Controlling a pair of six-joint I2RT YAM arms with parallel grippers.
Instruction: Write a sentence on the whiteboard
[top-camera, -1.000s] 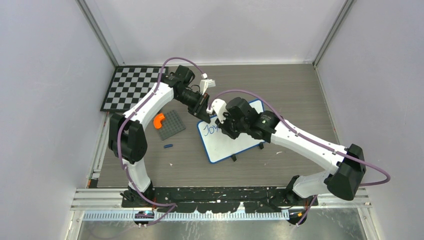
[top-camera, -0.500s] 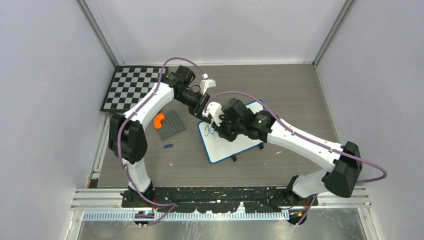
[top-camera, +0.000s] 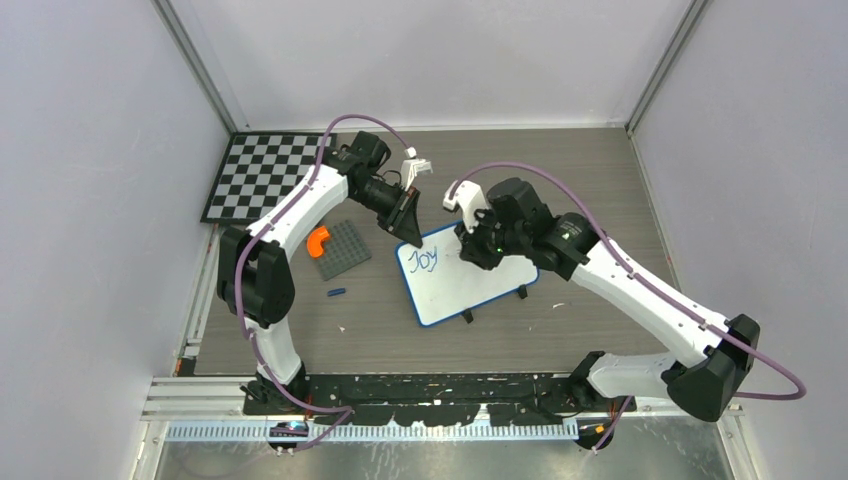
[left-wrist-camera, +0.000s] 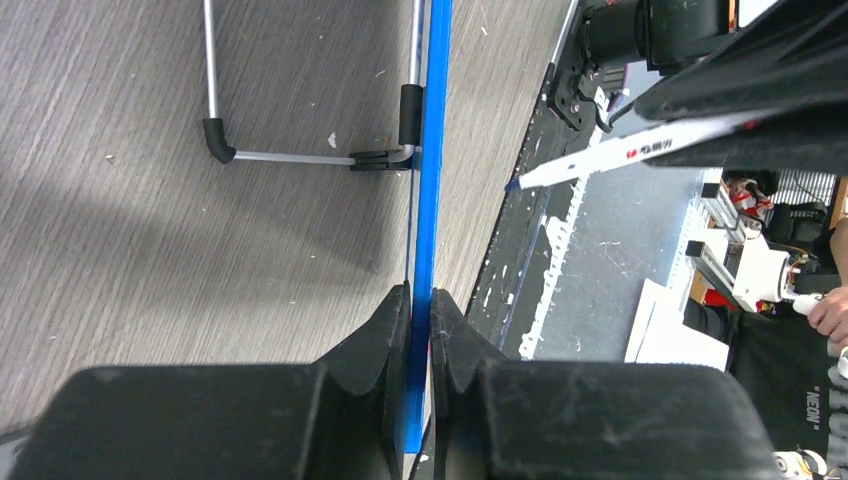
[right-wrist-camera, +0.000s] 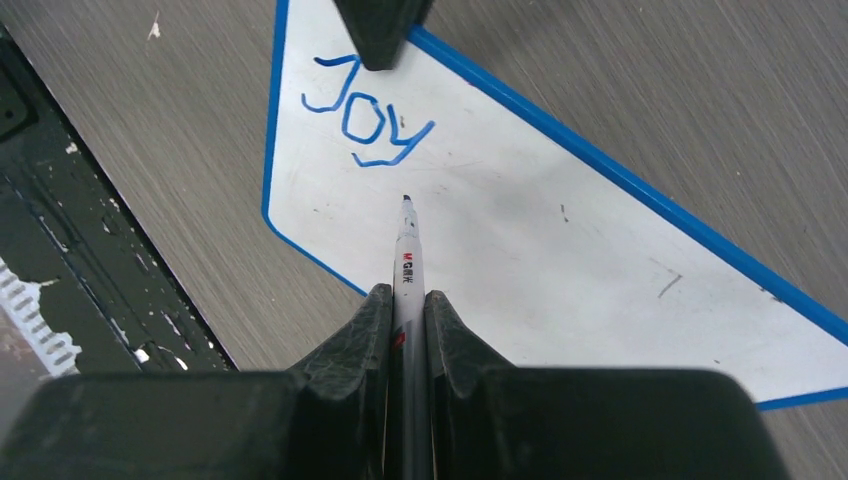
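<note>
The whiteboard (top-camera: 450, 285), white with a blue frame, stands tilted on the table. My left gripper (top-camera: 410, 236) is shut on its upper left edge; the left wrist view shows the blue frame (left-wrist-camera: 428, 150) edge-on between the jaws. The blue word "Joy" (top-camera: 424, 259) is written near the board's left end, also in the right wrist view (right-wrist-camera: 365, 115). My right gripper (top-camera: 476, 250) is shut on a white marker (right-wrist-camera: 407, 265), tip (right-wrist-camera: 406, 200) just right of "Joy", over the white surface (right-wrist-camera: 560, 260). Contact with the board cannot be told.
A grey studded plate (top-camera: 343, 248) with an orange curved piece (top-camera: 317, 240) lies left of the board. A small blue object (top-camera: 336, 292) lies in front of it. A checkerboard (top-camera: 262, 175) sits at the back left. The board's black feet (top-camera: 467, 315) rest on the table.
My right arm has moved slightly up and to the right, fully uncovering the finished word "Joy". The marker tip now sits right of that word. The left gripper has kept its hold.
</note>
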